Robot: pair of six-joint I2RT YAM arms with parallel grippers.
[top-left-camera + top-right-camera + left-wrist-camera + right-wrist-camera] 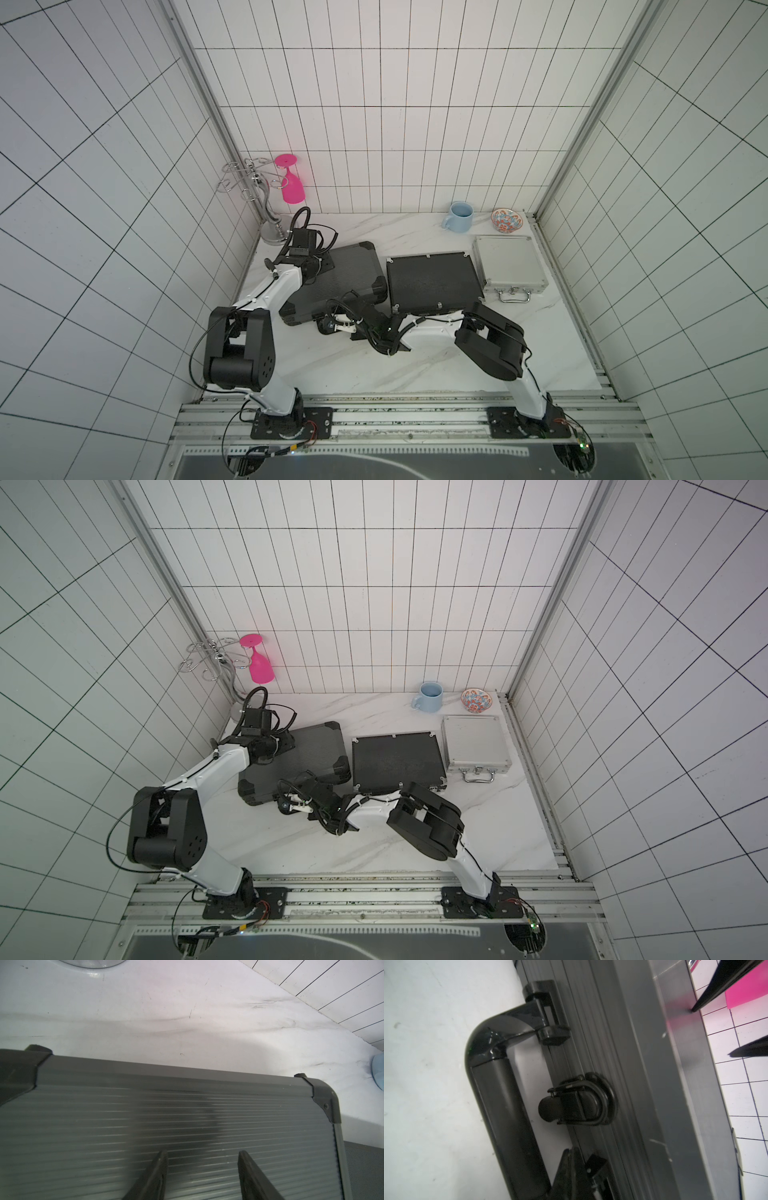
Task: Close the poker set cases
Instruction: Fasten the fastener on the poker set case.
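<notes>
Three cases sit in a row across the worktop (374, 374), all with lids down as far as the top views tell. The large dark-grey case (353, 274) lies at the robot's left, skewed, one corner just beside the medium black case (432, 282). The small silver case (509, 262) lies at the right, clear of both arms.

The main risk, I judge, is with the large one. Its lid looks lowered, but I cannot tell whether the latch (583, 1101) has caught, and a thin seam shows along the front edge. Nothing clamps the case, so a push from the front by the right arm (432, 332) could slide it back. It could also swing into the medium black case instead of seating the catch. A closed tip might also skid off the glossy handle (500, 1095) or the rounded latch. If the left arm (270, 291) lifts away early, an unlatched lid may spring up.

The left jaws stand about half open and hold nothing. Their fingers (160, 1167) are poised over the ribbed lid toward its rear edge, and I cannot tell whether they touch it. The right jaws are pressed fully together on nothing. Their fingers (569, 1167) sit close against the front face of the large case, between handle and seam, near the latch.
</notes>
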